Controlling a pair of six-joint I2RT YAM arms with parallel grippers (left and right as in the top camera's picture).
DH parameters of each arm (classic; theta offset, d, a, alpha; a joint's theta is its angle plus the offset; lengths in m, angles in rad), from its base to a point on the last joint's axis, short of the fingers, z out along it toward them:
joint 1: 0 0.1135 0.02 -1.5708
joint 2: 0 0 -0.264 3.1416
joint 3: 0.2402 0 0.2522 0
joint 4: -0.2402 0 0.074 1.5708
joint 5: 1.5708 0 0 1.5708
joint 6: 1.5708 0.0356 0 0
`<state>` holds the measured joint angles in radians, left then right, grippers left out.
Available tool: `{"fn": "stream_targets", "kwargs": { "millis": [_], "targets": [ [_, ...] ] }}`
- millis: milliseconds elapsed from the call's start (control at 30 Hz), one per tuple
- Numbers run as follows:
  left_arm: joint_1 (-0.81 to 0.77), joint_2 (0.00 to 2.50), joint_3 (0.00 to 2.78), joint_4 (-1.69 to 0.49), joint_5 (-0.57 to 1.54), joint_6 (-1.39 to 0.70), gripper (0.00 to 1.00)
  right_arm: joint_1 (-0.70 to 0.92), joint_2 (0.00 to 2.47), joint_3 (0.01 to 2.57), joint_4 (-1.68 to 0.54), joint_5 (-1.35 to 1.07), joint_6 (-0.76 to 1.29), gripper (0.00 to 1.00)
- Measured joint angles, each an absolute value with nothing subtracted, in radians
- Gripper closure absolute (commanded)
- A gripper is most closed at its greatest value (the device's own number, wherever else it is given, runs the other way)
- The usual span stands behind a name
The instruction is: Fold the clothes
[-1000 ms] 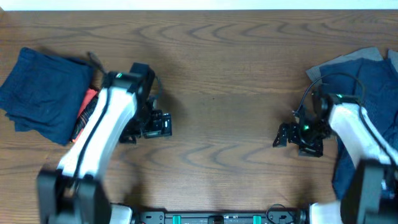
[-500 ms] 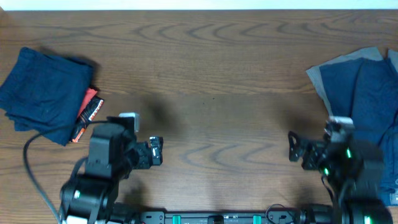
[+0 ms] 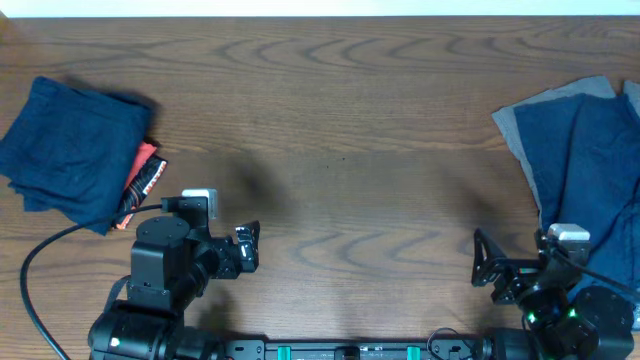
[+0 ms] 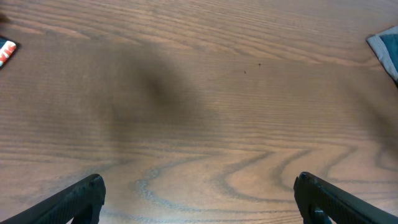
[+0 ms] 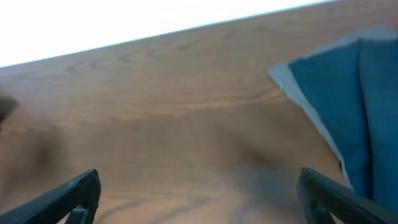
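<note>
Broadly, we have the wooden table [image 3: 340, 120] bare across its middle, and that is where the next fold belongs. At the right edge lies the unfolded navy garment [image 3: 590, 150], spread loosely over a grey garment [image 3: 512, 122] whose border shows along its left side. Both run out of the overhead view. At the far left sits the folded navy stack [image 3: 70, 150], with red and black orange-printed pieces [image 3: 140, 182] tucked against its right side.

Both arms sit at the near edge, apart from any cloth. Our left gripper [image 3: 248, 248] has its fingers spread wide over bare wood and holds nothing. Our right gripper [image 3: 483, 265] is likewise spread and empty, near the loose pile but not touching it.

We judge the step in hand to be fetching the next garment. To do it well, we should let the right arm pinch only the top navy layer at a corner or hem and drag it to the middle. Both grippers can then take opposite corners so it lies flat before folding. Catching the grey layer along with it looks like the likeliest error.
</note>
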<state>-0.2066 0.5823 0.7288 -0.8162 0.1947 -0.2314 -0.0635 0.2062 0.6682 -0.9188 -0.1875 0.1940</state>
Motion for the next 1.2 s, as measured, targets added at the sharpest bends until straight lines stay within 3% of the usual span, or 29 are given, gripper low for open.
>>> {"fn": "stream_targets", "kwargs": {
  "millis": [367,500,700,1200],
  "targets": [
    [-0.207,0.582,0.729,-0.815,0.195,-0.231,0.02,-0.064,0.206,0.665,-1.139,-0.185,0.194,0.01],
    [-0.207,0.582,0.729,-0.815,0.195,-0.231,0.02,-0.064,0.206,0.664,-1.113,-0.183,0.192,0.01],
    [-0.207,0.582,0.728,-0.815,0.195,-0.231,0.02,-0.063,0.165,0.627,-0.860,-0.185,0.079,0.01],
    [-0.207,0.583,0.727,-0.814,0.195,-0.231,0.02,0.006,0.012,0.179,-0.168,-0.208,-0.084,0.01]
  ]
}}
